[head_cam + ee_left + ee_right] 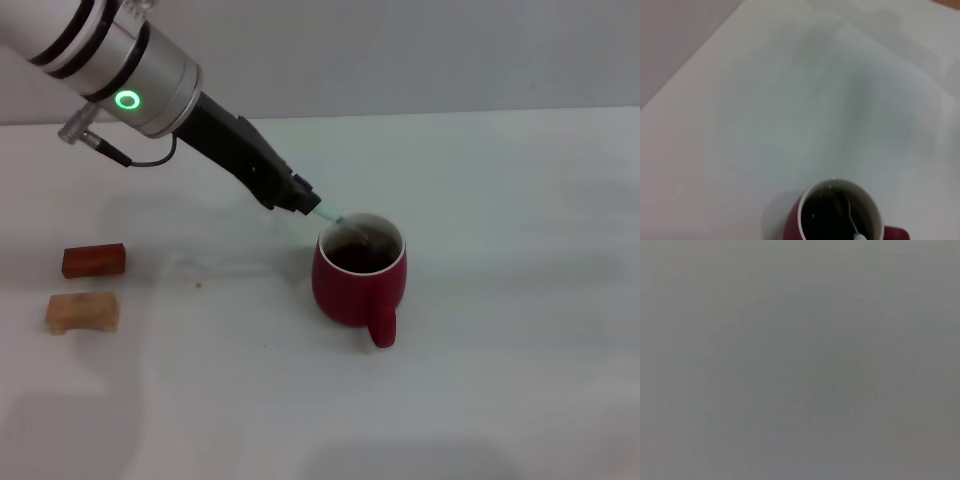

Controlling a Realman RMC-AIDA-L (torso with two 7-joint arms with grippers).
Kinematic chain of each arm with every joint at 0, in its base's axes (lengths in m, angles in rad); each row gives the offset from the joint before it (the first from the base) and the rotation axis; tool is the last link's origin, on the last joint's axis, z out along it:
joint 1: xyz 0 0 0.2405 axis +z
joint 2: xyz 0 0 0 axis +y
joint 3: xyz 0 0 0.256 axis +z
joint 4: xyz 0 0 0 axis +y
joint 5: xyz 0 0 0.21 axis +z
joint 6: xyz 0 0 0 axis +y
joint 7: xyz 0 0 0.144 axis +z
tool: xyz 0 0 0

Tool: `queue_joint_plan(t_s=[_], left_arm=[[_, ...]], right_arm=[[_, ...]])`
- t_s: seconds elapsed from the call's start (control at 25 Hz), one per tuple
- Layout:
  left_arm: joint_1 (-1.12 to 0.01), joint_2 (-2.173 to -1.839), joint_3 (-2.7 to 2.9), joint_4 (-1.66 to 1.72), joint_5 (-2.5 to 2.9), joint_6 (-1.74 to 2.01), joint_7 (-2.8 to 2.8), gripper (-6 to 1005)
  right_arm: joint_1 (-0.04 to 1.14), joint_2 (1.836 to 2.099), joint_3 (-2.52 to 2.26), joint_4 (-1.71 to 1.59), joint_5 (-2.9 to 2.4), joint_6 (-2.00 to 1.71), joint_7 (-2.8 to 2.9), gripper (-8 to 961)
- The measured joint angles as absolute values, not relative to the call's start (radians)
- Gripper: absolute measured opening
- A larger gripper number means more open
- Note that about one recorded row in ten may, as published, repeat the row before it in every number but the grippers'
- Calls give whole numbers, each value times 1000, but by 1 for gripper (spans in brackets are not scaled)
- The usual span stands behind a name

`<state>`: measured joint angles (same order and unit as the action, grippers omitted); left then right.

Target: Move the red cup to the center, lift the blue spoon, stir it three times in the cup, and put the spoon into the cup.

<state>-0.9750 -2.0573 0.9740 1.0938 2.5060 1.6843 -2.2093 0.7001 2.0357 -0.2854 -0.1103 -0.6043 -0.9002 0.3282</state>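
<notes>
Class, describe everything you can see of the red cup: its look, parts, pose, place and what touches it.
The red cup is a rounded, glossy dark red mug that looks ceramic, with a white rim and one thick red handle pointing toward the robot. It stands upright on the white table, near the middle. Its inside looks dark, as if holding liquid. The spoon leans in over the far-left rim, its pale handle held by the left gripper; the left wrist view shows the metal neck inside. Nothing else touches it.
</notes>
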Motion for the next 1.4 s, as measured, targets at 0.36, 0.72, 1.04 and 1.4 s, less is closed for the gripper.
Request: queue_joint_plan(t_s=[0.36, 0.72, 1.04, 1.4], left_arm=[[-965, -2056, 972, 1076, 2514, 1641, -2209, 159], [-965, -2056, 993, 1068, 2523, 1629, -2217, 182], [-964, -2059, 1014, 1067, 2542, 1596, -2219, 306], [-932, -2058, 968, 1092, 2436, 1532, -2177, 558]], right_arm=[[699, 2039, -283, -106, -601, -900, 328, 481], [712, 2039, -283, -106, -600, -901, 328, 483], [719, 2039, -279, -106, -600, -904, 328, 483], [719, 2039, -280, -106, -600, -902, 328, 482]])
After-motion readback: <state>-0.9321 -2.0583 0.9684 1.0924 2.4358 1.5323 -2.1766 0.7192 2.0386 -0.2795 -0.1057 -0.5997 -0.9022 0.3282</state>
